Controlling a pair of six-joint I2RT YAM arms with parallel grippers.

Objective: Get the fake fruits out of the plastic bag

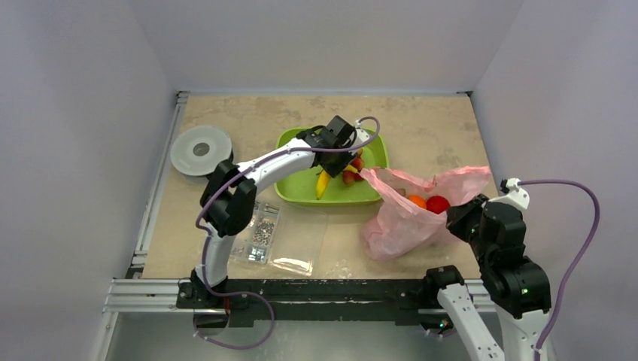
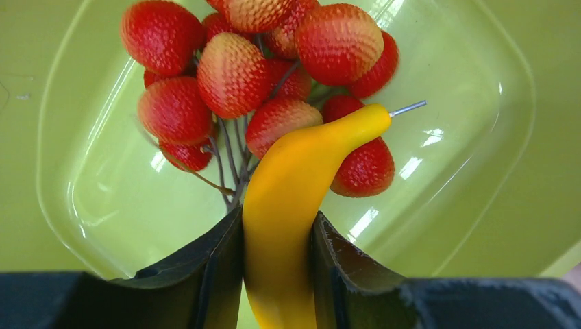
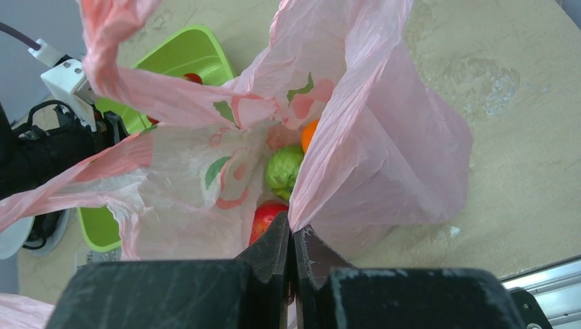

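Left end effector [image 2: 277,218] around yellow banana [image 2: 284,185]

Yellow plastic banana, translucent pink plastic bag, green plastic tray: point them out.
Yellow plastic banana [image 2: 293,181]: left wrist view, mid-body.
Translucent pink plastic bag [image 3: 411,137]: right wrist view, right side wall.
Green plastic tray [image 1: 297,185]: top external view, bare floor.

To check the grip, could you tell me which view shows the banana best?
Left wrist view: the banana fills it, clamped in the left hand. Top view shows it small; right wrist view misses it.
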